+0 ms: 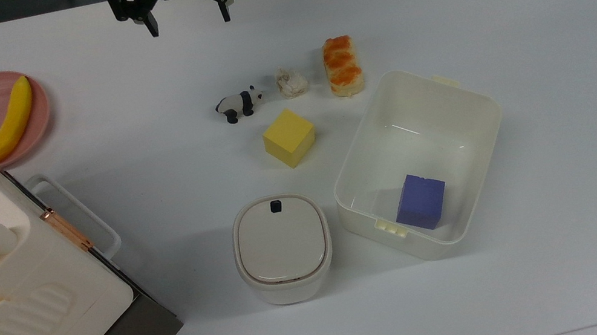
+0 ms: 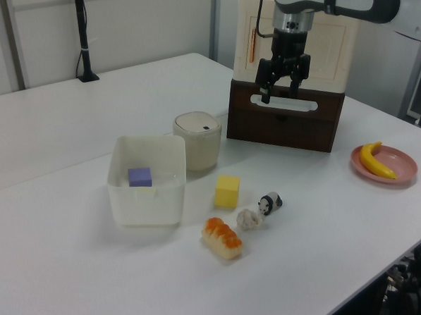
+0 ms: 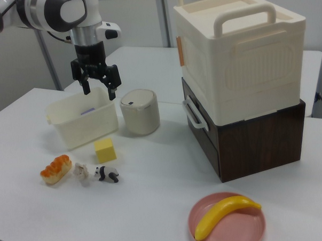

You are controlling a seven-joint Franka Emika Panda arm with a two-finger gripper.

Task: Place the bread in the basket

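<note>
Bread (image 1: 342, 66) lies on the white desk (image 1: 524, 17), just beside the far corner of the basket (image 1: 461, 96), apart from its rim. A paper ball (image 1: 291, 82) sits close on the top view's left of the loaf, then a panda toy (image 1: 238, 104) and a yellow cube (image 1: 289, 137). Free desk surrounds the loaf on its other sides. The tool (image 1: 187, 20) hangs above the desk's far edge, fingers apart and empty. Inside the basket rests a purple cube (image 1: 420, 201).

Open claw (image 3: 100, 88) hangs above desk's far edge.
</note>
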